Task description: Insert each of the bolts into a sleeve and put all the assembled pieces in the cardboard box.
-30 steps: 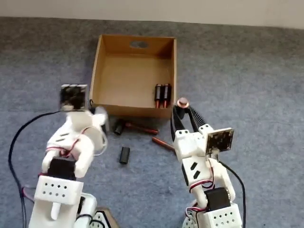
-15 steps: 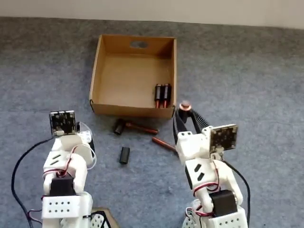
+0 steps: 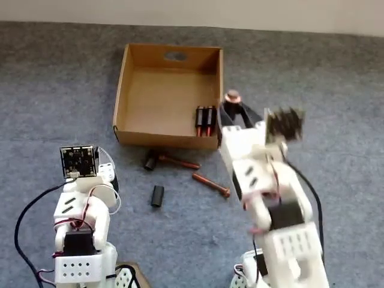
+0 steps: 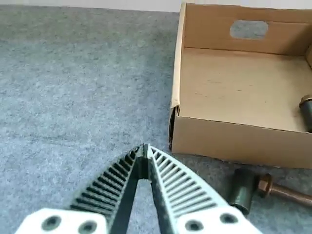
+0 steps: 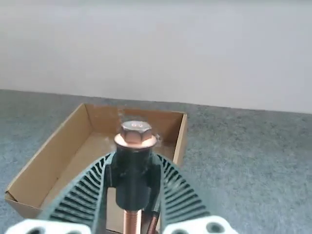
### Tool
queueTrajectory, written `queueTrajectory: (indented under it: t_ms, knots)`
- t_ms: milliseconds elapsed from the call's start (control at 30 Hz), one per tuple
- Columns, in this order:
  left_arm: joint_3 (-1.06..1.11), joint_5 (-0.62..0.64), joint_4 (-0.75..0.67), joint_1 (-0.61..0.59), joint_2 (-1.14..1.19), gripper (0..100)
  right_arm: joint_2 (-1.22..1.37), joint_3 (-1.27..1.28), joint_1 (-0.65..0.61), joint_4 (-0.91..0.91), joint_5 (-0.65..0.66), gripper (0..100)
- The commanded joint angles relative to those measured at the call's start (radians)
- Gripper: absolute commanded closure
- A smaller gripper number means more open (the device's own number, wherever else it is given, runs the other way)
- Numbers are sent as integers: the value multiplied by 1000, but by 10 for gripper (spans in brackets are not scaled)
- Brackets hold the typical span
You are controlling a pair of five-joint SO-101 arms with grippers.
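High view: the right hand [image 3: 233, 111] was clenched on a copper hex-head bolt seated in a black cylindrical sleeve [image 3: 231, 96]. It held the piece upright, long axis vertical, head up. The piece sat just outside the right wall of the open brown cardboard box [image 3: 122, 90], upper centre of frame. The box interior lay left of the held piece, so the drop-off likely needs a leftward carry over that wall. The right arm was clearly the nearer one.

Right wrist view agreed: right hand [image 5: 132, 162] gripping the sleeve, bolt head above the fingers, box [image 5: 53, 163] beyond.

Two finished bolt-and-sleeve pieces [image 3: 205, 120] lay side by side inside, against the right wall. On the grey carpeted desk [image 3: 336, 90] below the box were four loose items:
- a second black sleeve lying crosswise at the head of a copper bolt [image 3: 157, 160], not inserted
- a loose copper bolt [image 3: 211, 183]
- a loose black sleeve [image 3: 157, 195]

In the left wrist view the left hand [image 4: 145, 163] was clenched on nothing, short of the box's front-left corner.

Change: versus a second earlier, the right hand had gone up-frame from the box's front-right corner to alongside its right wall. The left arm had pulled back from the front-left corner to lower left.
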Motion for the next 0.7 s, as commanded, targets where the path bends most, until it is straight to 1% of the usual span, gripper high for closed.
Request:
queueTrajectory:
  t_ms: [0, 67, 367, 467, 600, 667]
  knots:
    - [15, -8, 2, -10, -12, 989, 257, -150, -10, -59, -11, 989]
    - [15, -9, 2, -10, -10, 989, 378, -216, -15, -59, -11, 989]
    - [15, -9, 2, -8, -10, 989, 869, -513, -119, -61, -11, 991]
    - [15, -9, 2, 25, -8, 989, 989, -615, -122, -59, -18, 991]
    - [15, -11, 2, 41, -7, 989, 1095, -733, -117, -21, -157, 991]
    - [15, -11, 2, 41, -7, 989, 1148, -796, -127, 36, -180, 991]
